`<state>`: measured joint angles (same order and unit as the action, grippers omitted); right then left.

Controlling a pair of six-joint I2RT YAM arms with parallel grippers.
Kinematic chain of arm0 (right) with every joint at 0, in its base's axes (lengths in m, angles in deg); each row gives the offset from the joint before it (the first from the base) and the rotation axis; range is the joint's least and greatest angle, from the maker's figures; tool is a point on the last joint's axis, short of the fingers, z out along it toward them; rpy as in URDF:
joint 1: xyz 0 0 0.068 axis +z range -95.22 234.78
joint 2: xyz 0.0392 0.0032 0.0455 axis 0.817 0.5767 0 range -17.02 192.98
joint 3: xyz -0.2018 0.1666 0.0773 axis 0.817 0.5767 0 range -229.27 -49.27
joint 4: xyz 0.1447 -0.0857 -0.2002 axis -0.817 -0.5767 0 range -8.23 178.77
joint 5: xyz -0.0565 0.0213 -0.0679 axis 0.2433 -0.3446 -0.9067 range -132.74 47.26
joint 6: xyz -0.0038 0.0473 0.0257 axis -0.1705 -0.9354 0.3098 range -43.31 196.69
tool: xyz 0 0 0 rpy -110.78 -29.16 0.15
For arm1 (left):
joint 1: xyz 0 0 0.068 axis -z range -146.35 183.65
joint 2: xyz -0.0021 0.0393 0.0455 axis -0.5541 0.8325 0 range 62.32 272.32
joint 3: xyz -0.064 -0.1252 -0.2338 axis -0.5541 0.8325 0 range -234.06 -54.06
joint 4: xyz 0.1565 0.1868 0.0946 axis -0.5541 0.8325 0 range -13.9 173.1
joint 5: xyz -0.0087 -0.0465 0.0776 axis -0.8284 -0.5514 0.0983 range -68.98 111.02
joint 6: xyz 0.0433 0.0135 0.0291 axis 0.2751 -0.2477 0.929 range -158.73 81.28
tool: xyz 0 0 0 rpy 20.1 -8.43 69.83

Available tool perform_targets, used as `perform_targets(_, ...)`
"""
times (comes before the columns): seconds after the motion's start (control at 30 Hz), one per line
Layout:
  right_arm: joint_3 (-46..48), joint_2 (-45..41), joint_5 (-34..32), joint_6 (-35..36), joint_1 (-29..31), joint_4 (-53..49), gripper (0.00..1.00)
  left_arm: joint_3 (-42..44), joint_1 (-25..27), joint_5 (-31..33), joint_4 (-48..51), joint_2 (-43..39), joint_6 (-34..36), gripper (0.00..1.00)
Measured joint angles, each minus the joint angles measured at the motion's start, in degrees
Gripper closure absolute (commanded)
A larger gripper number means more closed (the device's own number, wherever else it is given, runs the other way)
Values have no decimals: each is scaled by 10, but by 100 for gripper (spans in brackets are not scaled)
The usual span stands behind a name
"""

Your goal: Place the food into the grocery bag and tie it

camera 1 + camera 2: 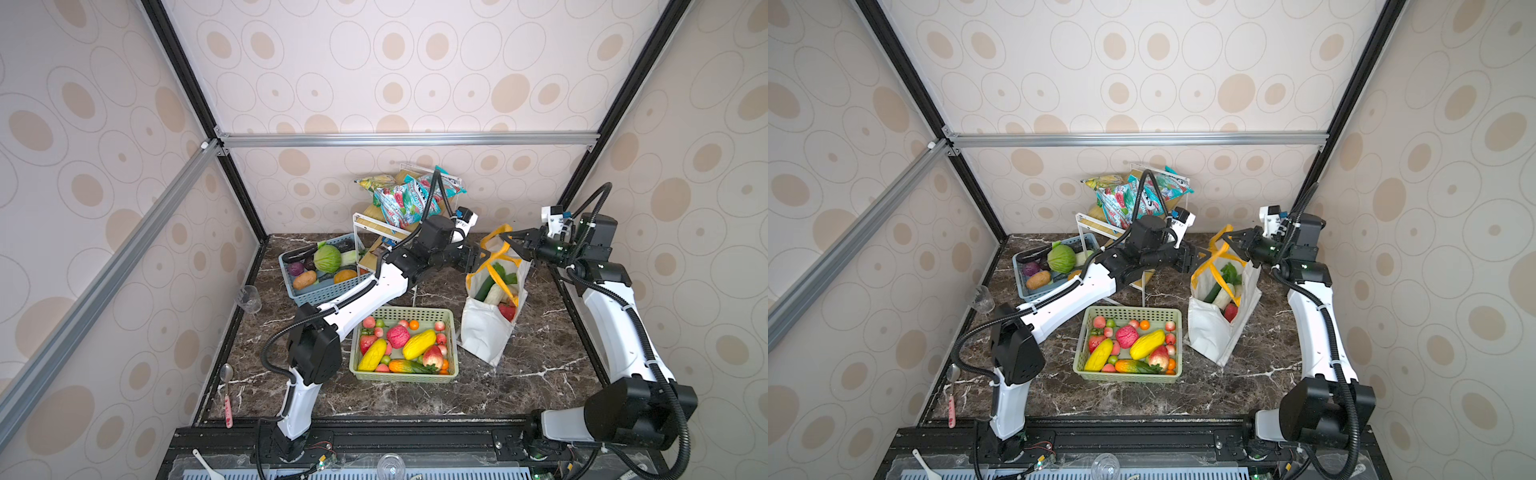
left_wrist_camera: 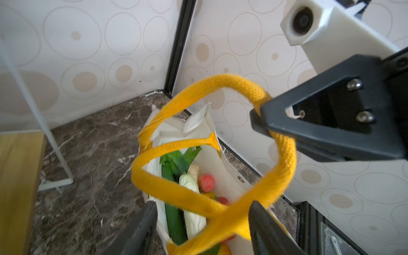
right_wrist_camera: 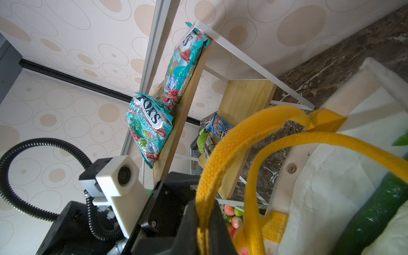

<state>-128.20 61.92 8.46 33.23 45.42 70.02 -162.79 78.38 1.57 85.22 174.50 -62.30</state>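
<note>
The white grocery bag (image 1: pixel 484 332) (image 1: pixel 1208 332) stands open at the back right of the table, its yellow handles (image 1: pixel 496 245) lifted above it. Food lies inside it: a cucumber (image 2: pixel 174 220), a white vegetable (image 2: pixel 187 183), a red radish (image 2: pixel 206 182) and greens (image 2: pixel 176 159). My right gripper (image 1: pixel 506 239) (image 3: pixel 204 220) is shut on one yellow handle strap (image 3: pixel 220 159) and holds it up in a loop. My left gripper (image 1: pixel 480 257) (image 2: pixel 203 223) hovers over the bag's mouth, open, with the two straps crossing between its fingers (image 2: pixel 141 225).
A green basket (image 1: pixel 405 376) of toy fruit sits left of the bag. A blue basket (image 1: pixel 324 293) of vegetables is at the back left. A white wire shelf (image 1: pixel 361 220) with snack bags (image 1: pixel 399 199) stands behind the left arm. A clear cup (image 1: pixel 249 297) and a spoon (image 1: pixel 227 390) lie at the left edge.
</note>
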Motion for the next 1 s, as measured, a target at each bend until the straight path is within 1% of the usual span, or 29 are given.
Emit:
perform_targets(0.07, 0, 0, -4, 0, 0, -2, 91, 9, -7, -13, -9, -23, -3, 32)
perform_targets(0.13, 0, 0, -5, 0, 0, -3, 91, 6, -12, -21, -19, -37, -7, 35)
perform_targets(0.2, 0, -1, -7, 3, 0, -7, 91, -8, -16, -17, -16, -40, -18, 42)
perform_targets(0.27, 0, -3, -9, 7, 0, -15, 91, -32, -16, 1, 0, -32, -38, 53)
perform_targets(0.33, 0, -5, -10, 11, 0, -21, 91, -50, -15, 12, 11, -18, -63, 55)
perform_targets(0.47, 0, -9, -11, 16, 0, -28, 91, -94, -5, 40, 55, 33, -97, 47)
perform_targets(0.53, 0, -10, -11, 21, 0, -31, 91, -125, 2, 56, 84, 69, -105, 42)
perform_targets(0.6, 0, -11, -11, 26, -1, -34, 91, -151, 10, 71, 112, 97, -109, 40)
perform_targets(0.7, 0, -11, -11, 30, -1, -38, 91, -175, 24, 93, 149, 124, -123, 34)
perform_targets(0.8, 0, -11, -10, 31, -1, -40, 91, -175, 33, 108, 171, 127, -144, 34)
perform_targets(1.0, -1, -11, -9, 35, -1, -41, 91, -176, 35, 96, 171, 127, -186, 34)
